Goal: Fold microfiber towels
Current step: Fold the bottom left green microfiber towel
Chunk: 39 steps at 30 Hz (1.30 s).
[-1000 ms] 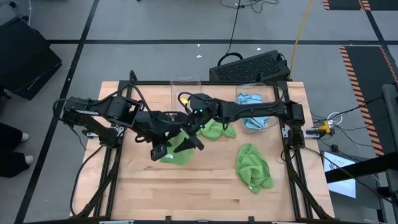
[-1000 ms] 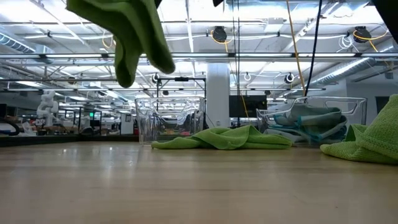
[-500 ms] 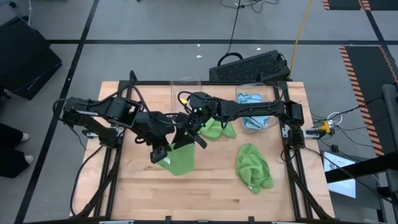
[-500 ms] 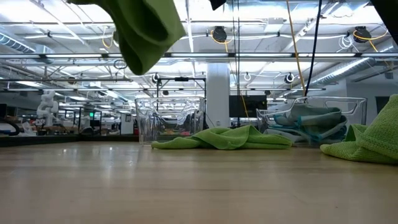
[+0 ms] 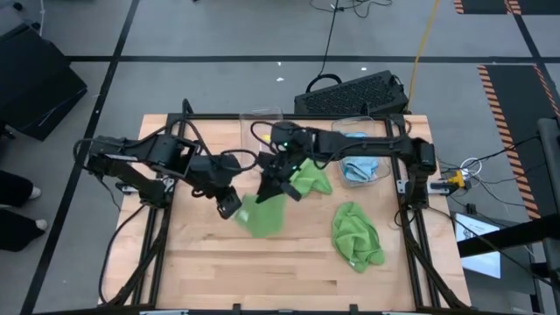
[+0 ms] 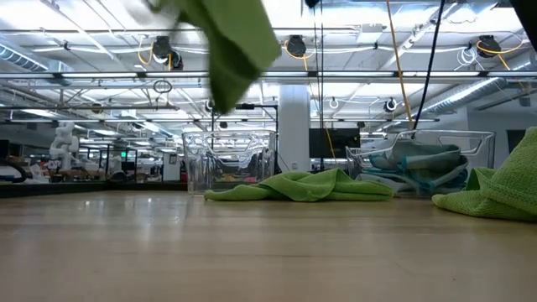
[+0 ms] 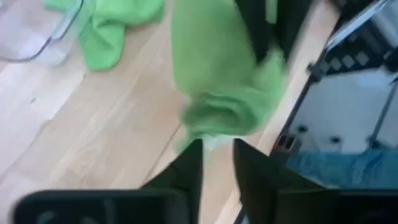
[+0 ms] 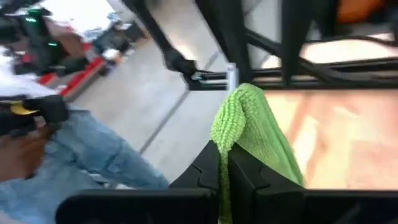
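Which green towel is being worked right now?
Start at the wooden table and find where both arms meet near its middle. The lime green towel hangs there, pinched in the right gripper. Unlike the two other green towels lying crumpled, it is off the table.

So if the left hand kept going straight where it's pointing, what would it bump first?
Probably the hanging lime green microfiber towel right ahead of the left hand, though depth is hard to judge.
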{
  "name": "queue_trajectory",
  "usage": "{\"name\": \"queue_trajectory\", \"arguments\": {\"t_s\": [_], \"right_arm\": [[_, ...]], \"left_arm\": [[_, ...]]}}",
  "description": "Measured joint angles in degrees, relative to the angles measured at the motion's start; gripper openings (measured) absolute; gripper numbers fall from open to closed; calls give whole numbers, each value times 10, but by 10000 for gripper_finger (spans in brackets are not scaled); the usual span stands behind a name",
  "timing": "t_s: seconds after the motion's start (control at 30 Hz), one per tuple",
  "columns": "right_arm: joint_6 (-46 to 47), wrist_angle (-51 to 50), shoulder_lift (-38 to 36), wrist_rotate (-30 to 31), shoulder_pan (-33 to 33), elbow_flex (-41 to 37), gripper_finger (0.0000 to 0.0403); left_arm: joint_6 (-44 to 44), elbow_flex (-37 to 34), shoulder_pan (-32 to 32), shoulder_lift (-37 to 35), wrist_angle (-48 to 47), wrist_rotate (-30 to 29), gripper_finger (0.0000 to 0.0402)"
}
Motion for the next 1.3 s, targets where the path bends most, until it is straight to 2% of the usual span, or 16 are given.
{"name": "queue_trajectory", "arguments": {"t_s": [0.23, 0.4, 0.5, 0.77, 0.97, 1.03, 1.17, 1.3], "right_arm": [[-60, -135, -63, 90, -29, 0, 2], [-60, -187, -120, 157, -40, 0, 1], [-48, -194, -159, 210, -43, 0, 1], [-8, -200, -251, 308, -45, 0, 1], [6, -216, -317, 361, -45, 0, 2], [8, -211, -337, 377, -45, 0, 2], [9, -191, -363, 401, -45, 0, 3], [15, -148, -370, 410, -44, 0, 3]], "left_arm": [[-59, 0, -25, -6, -31, -86, 212], [-58, 0, -39, -9, -64, -178, 258], [-27, 0, -36, -8, -59, -226, 262], [119, 0, -1, -8, 25, -252, 222], [80, 0, 5, -19, 48, -246, 194], [93, 0, 8, -24, 65, -248, 192], [133, 0, 14, -29, 127, -245, 206], [156, 0, 25, -38, 221, -235, 250]]}}
